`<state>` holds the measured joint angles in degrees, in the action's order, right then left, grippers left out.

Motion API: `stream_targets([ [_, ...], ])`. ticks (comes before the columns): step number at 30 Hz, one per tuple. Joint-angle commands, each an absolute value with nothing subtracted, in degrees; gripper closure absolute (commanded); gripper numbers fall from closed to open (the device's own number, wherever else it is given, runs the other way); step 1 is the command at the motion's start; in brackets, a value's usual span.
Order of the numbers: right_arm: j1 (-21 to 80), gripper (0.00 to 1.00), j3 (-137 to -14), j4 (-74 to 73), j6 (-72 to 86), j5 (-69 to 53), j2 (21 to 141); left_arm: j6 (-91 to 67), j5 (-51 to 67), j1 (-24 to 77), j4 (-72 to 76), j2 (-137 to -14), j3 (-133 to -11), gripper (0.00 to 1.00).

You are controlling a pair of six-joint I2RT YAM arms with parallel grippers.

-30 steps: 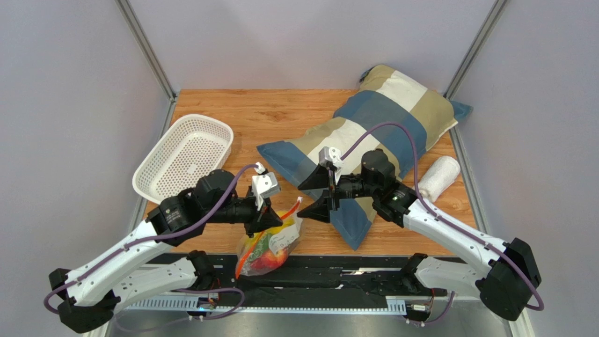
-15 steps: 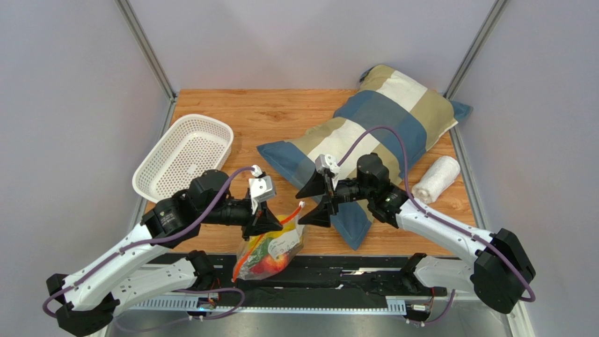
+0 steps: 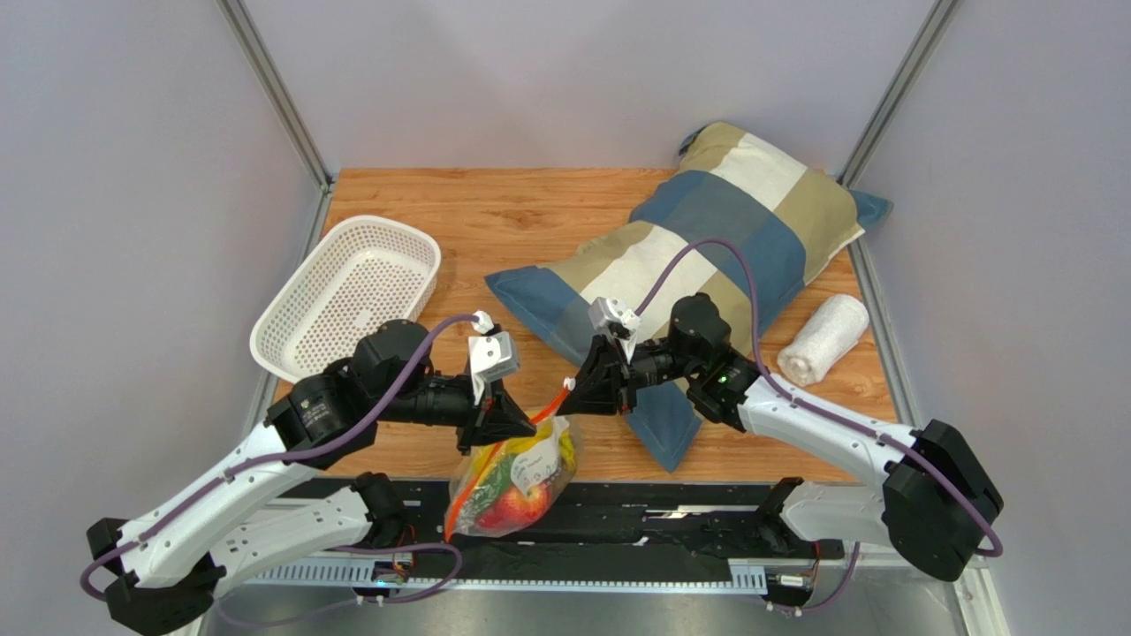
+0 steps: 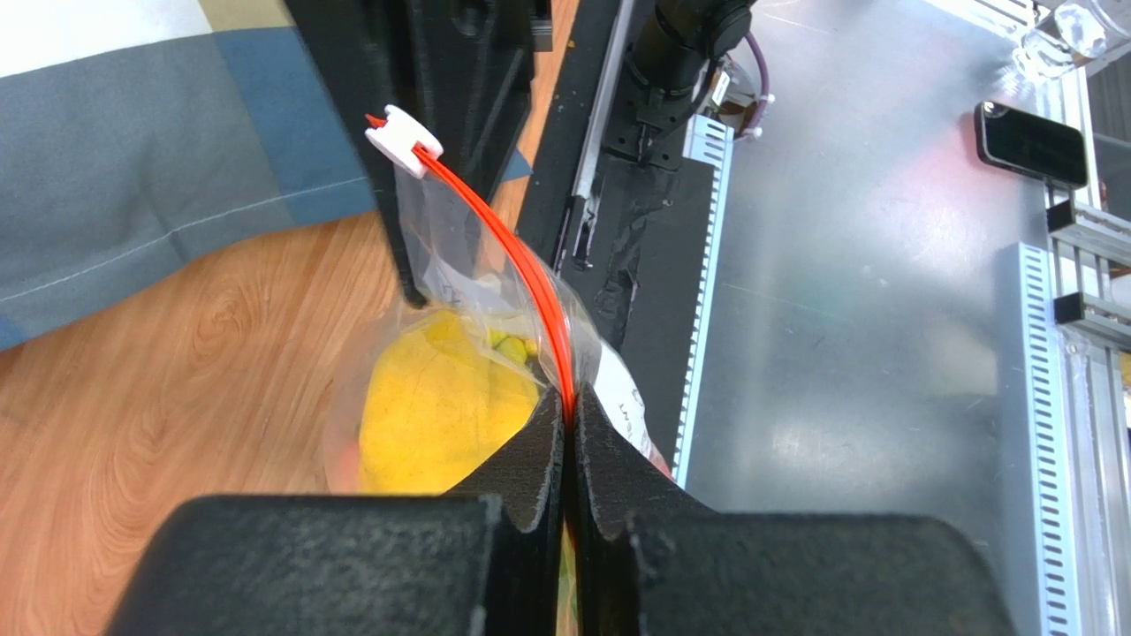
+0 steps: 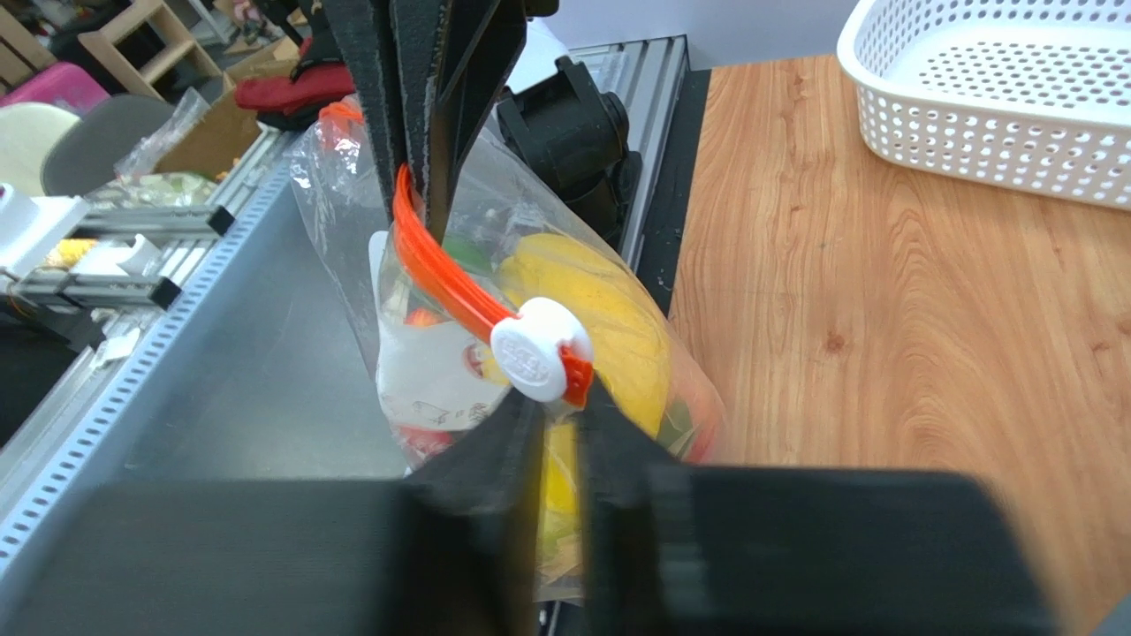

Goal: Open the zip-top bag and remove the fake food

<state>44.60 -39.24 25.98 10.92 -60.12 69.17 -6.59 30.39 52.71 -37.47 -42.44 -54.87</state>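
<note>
Left jaws, pressed together, clamp the zip-top bag [image 3: 511, 475] by its orange zipper strip [image 5: 436, 276], anchoring it; right jaws pinch the bag just below the white slider [image 5: 536, 355], likely to draw it along. The fake food [image 4: 425, 411] hangs below both.

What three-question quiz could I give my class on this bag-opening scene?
1. True or false: the small plastic fake food lies in the white mesh basket.
2. What does the left pincer clamp? A) the orange-red zipper strip of the clear crinkly zip-top bag; B) the blue and beige checked pillow; C) the white rolled towel.
3. Fill in: the right pincer pinches the bag just below the round white ____ on the zipper.
Key: 1 false, the food is inside the bag; 2 A; 3 slider.
</note>
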Motion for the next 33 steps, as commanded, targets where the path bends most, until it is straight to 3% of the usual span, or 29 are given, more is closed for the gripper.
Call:
stream_targets([
  [1, 44.82, 1.00, -41.48, 26.03, 10.64, -60.04, 67.68, -7.38, 30.86, 52.38, -34.71, -40.78, -54.84, 1.00],
  [3, 44.74, 1.00, -42.36, 20.17, 8.02, -58.28, 66.89, -8.17, 28.14, 52.38, -36.29, -40.69, -55.37, 0.99],
  [4, 44.74, 1.00, -42.97, 17.60, 6.87, -55.75, 65.75, -9.22, 23.60, 52.38, -37.17, -40.78, -56.42, 0.91],
  [5, 44.74, 1.00, -43.07, 14.10, 6.16, -54.42, 65.13, -9.75, 21.38, 52.38, -38.13, -40.78, -56.95, 0.77],
  [6, 44.82, 1.00, -43.15, 12.58, 5.63, -53.27, 64.26, -10.80, 19.70, 52.38, -38.67, -40.78, -57.56, 0.52],
  [7, 44.82, 1.00, -43.76, 11.35, 5.28, -53.44, 64.16, -11.16, 16.82, 52.38, -38.58, -41.04, -58.44, 0.41],
  [11, 44.82, 1.00, -45.61, 7.75, 5.45, -52.91, 64.68, -10.11, 17.57, 52.38, -34.81, -45.60, -59.32, 0.34],
  [15, 44.91, 1.00, -49.39, 4.22, 5.36, -53.61, 67.41, -9.67, 21.62, 52.38, -31.65, -53.86, -60.12, 0.36],
  [17, 44.82, 1.00, -50.01, 3.00, 4.66, -54.05, 67.50, -9.32, 21.45, 52.38, -30.59, -55.28, -59.59, 0.44],
  [18, 44.82, 1.00, -50.01, 2.55, 4.22, -53.97, 67.15, -8.97, 21.01, 52.38, -30.67, -56.33, -59.68, 0.55],
  [20, 44.82, 1.00, -49.75, 1.85, 3.61, -53.44, 66.54, -8.88, 20.22, 52.38, -31.46, -56.86, -59.94, 0.65],
  [21, 44.82, 1.00, -49.66, 1.76, 3.60, -53.35, 66.01, -8.53, 19.34, 52.30, -31.64, -56.95, -60.12, 0.82],
  [23, 44.82, 0.99, -49.57, 1.67, 3.86, -53.00, 65.57, -8.17, 18.99, 52.29, -32.25, -56.43, -60.29, 0.99],
  [24, 44.82, 0.95, -49.40, 1.76, 3.95, -52.82, 65.22, -8.26, 18.11, 52.29, -32.26, -55.47, -60.38, 1.00],
  [25, 44.74, 0.82, -49.31, 1.93, 4.30, -52.91, 65.13, -8.09, 18.11, 52.29, -32.26, -54.76, -60.12, 1.00],
  [28, 44.91, 0.60, -48.87, 4.30, 6.06, -54.66, 65.74, -7.82, 19.07, 52.29, -31.73, -52.91, -59.94, 1.00],
  [33, 45.96, 0.57, -49.57, 6.94, 6.68, -55.55, 68.02, -7.82, 21.70, 52.29, -31.82, -52.56, -60.29, 1.00],
])
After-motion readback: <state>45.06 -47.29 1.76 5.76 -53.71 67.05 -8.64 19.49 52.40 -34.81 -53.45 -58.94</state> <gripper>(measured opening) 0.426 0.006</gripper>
